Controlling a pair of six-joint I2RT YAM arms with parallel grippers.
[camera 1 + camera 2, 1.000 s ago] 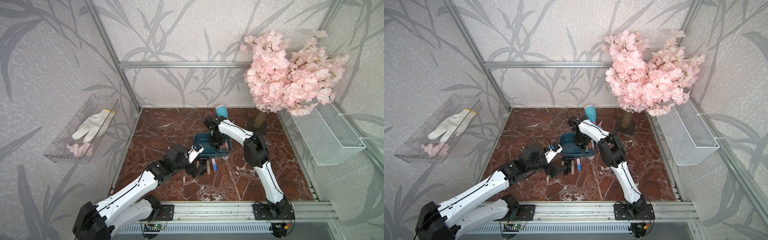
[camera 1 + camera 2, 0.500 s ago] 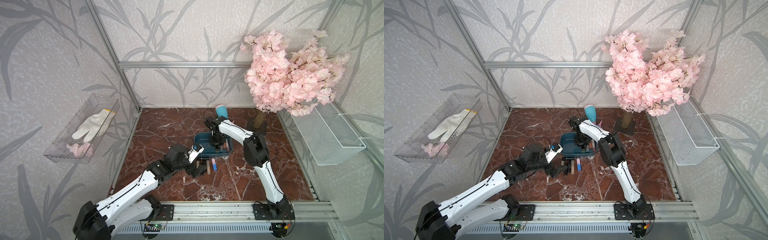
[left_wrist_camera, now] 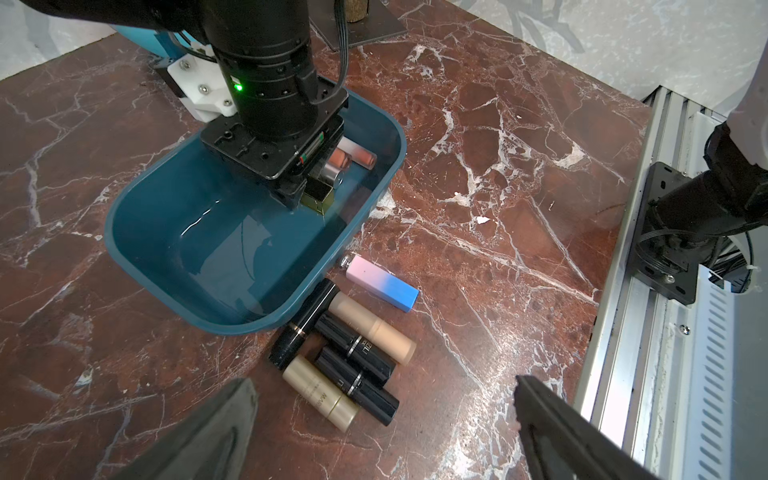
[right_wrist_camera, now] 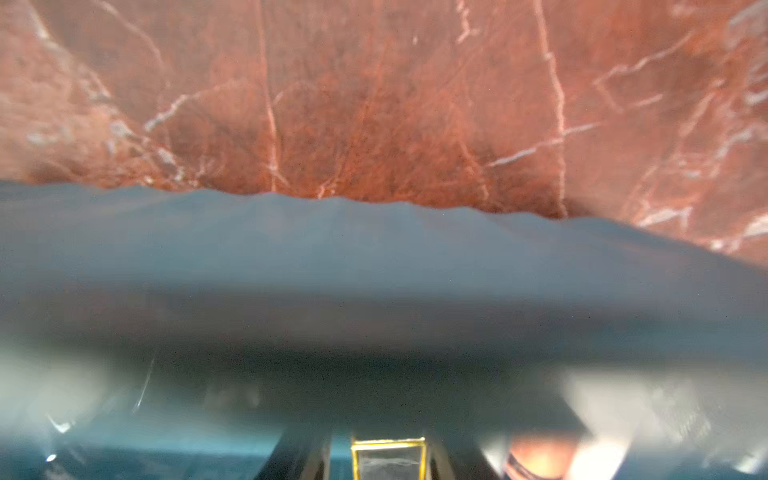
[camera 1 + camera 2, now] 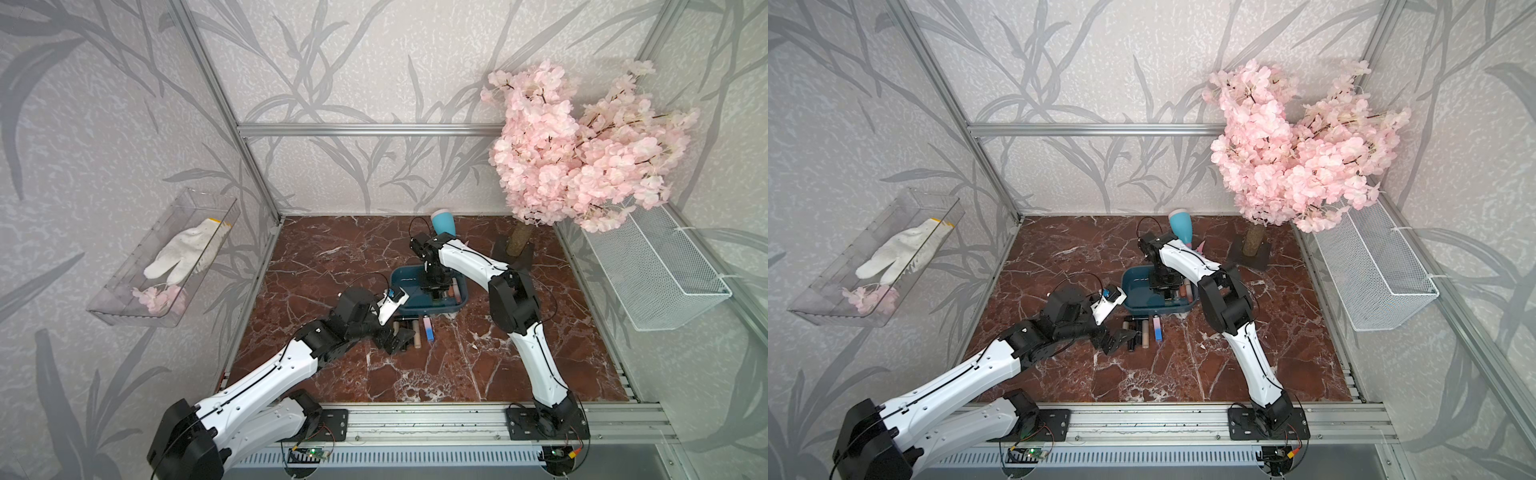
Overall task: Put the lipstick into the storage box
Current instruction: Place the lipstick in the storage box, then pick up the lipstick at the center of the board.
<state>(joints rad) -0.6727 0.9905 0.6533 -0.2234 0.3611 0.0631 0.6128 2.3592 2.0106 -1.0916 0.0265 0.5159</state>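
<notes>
Six lipsticks (image 3: 353, 349) are laid side by side on the desk (image 3: 498, 166), just outside the wall of the storage box (image 3: 137, 232) that faces the arms' bases, with a pink-and-blue one (image 3: 382, 282) closest to the middle of that wall. Inside the box, pink and silver tubes (image 3: 353, 156) are seen along one short wall. Next to them a gold-edged black lipstick (image 4: 388, 459) is flanked by the right fingers (image 4: 303, 461), which are lowered into the box. It is merely bracketed, not gripped. The left fingers (image 3: 208, 432) are spread wide above the desk, beyond the row from the box.
</notes>
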